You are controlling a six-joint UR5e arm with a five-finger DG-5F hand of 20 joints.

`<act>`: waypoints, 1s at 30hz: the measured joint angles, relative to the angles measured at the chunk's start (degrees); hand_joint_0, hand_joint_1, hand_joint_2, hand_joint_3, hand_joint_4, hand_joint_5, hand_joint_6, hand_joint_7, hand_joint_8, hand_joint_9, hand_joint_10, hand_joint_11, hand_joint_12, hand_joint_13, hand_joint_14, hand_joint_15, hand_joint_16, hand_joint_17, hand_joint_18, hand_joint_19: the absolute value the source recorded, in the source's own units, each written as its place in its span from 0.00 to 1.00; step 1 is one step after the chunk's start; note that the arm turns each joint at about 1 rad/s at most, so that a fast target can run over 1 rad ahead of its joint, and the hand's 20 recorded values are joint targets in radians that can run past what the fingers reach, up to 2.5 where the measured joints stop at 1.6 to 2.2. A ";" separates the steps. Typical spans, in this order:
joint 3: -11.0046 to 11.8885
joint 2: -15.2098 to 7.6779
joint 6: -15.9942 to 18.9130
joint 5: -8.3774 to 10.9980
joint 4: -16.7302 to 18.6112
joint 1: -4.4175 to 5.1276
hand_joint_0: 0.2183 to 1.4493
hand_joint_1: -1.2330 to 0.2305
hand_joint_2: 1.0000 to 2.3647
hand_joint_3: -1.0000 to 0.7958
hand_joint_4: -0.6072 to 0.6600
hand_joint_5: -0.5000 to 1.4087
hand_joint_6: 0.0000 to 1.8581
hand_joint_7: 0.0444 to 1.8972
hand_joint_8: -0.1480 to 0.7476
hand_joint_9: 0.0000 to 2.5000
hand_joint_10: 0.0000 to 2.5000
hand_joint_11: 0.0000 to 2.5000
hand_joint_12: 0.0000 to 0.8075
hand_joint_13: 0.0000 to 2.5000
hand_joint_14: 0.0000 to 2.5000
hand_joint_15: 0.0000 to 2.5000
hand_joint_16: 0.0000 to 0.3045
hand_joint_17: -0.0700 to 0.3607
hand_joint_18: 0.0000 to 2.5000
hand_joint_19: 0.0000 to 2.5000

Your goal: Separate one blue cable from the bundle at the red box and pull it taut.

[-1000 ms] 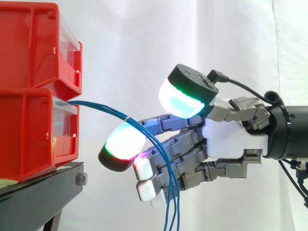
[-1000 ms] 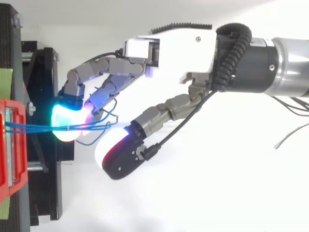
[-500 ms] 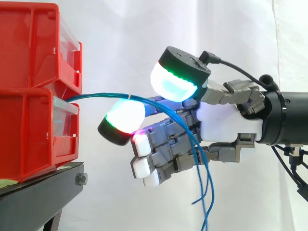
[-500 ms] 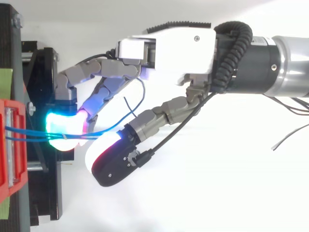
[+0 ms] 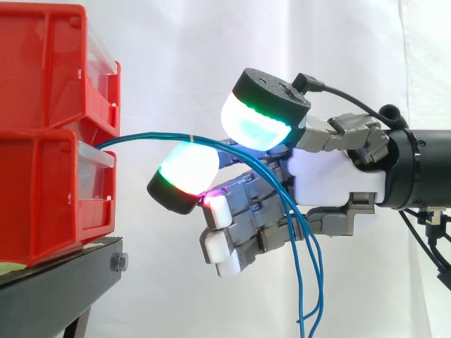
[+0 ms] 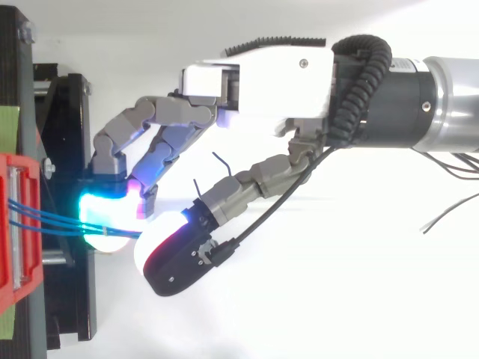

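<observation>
Blue cables come out of the front of the lower red box. That box sits on a black stand with another red box on top of it. The robot hand reaches in from the other side with its fingers curled. The cables lie loose between two big glowing pads, one under them and one over them. So the robot hand is only partly closed around the cables, not wide open. I think it reaches around them this way so it can tug them away from the box. The whole little bunch seems to run through the gap, so I cannot tell if one cable is picked out from the others yet. A tiny pale tie wraps the bunch just before the pads, and that may be why they stick together. The cables start at the box and point across toward the robot hand, almost level, with a soft hump in the middle. Past the pads they bend, go down past the curled fingers and hang with their loose ends pointing at the floor. From above, the cables are thin lines that run from the box and meet where the pads come close. The hump tells me the cables are not tight yet. To make one tight, I think the robot hand needs to close on it and pull away from the box, along the line the cables point.
</observation>
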 measured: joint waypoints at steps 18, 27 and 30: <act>4.43 0.06 -0.04 -3.02 -8.89 -0.71 0.35 0.31 0.01 0.41 0.48 0.18 0.51 0.42 0.45 0.37 0.01 0.35 0.35 0.36 0.01 0.25 0.11 0.34 0.26 0.25; 5.34 0.04 -0.03 -2.89 -10.66 -0.78 0.33 0.33 0.00 0.31 0.54 0.18 0.50 0.39 0.44 0.38 0.01 0.35 0.36 0.36 0.01 0.26 0.11 0.34 0.26 0.26; 5.41 0.03 0.03 -2.84 -10.57 -0.78 0.30 0.36 0.00 0.28 0.55 0.18 0.48 0.39 0.45 0.38 0.01 0.36 0.36 0.36 0.01 0.26 0.11 0.34 0.26 0.26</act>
